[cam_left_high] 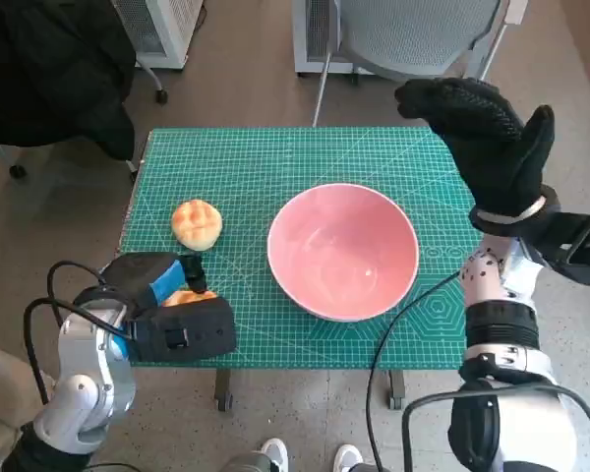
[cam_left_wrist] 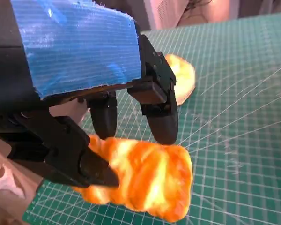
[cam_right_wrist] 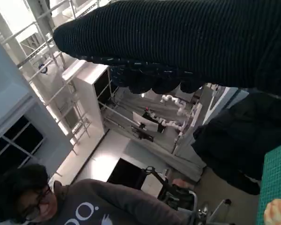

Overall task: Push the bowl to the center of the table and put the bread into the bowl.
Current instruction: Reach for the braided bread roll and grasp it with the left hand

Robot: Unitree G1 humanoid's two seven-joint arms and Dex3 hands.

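Note:
The pink bowl (cam_left_high: 344, 251) stands on the green mat, a little right of the middle. A round bread roll (cam_left_high: 197, 223) (cam_left_wrist: 183, 77) lies to its left. Near the table's front left corner, my left hand (cam_left_high: 162, 305) (cam_left_wrist: 107, 108) grips a flat orange piece of bread (cam_left_high: 189, 295) (cam_left_wrist: 147, 180), which rests low on the mat between thumb and fingers. My right hand (cam_left_high: 487, 138) (cam_right_wrist: 178, 42) is raised above the table's far right corner, fingers spread and holding nothing. It is apart from the bowl.
The green mat (cam_left_high: 275, 157) covers the small table. A chair (cam_left_high: 413, 39) stands beyond the far edge and a dark coat (cam_left_high: 49, 69) hangs at the far left. A person (cam_right_wrist: 37, 201) shows in the right wrist view. Shoes (cam_left_high: 275, 454) show below the front edge.

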